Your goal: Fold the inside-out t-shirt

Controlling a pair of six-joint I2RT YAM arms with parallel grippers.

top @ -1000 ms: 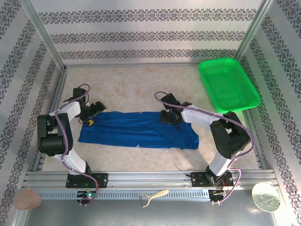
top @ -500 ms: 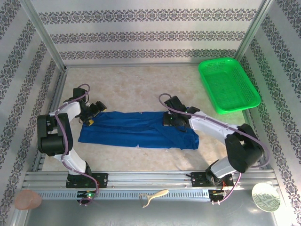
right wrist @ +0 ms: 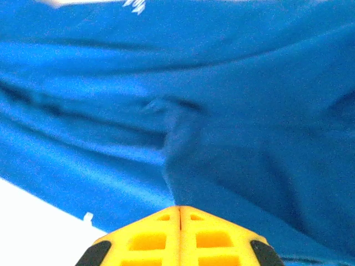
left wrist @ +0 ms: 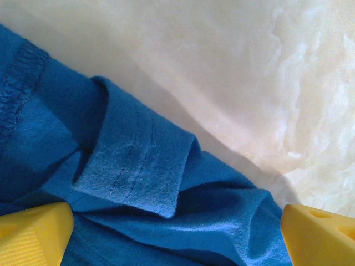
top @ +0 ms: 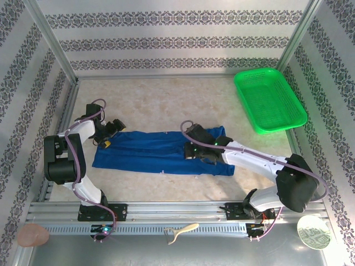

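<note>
Step in hand: crosswise fold of t-shirt (top: 150, 154), which lies as long narrow band, left to right, mid-worktop (top: 166, 102).
Right fingers (top: 192, 148) clamped tight on pinch of blue cloth right of centre; right end bunched, partly raised behind them.
Left fingers (top: 106, 142) spread wide at left end, straddling folded hem, gripping nothing.
Next, likely: right opens, then soon closes again.
</note>
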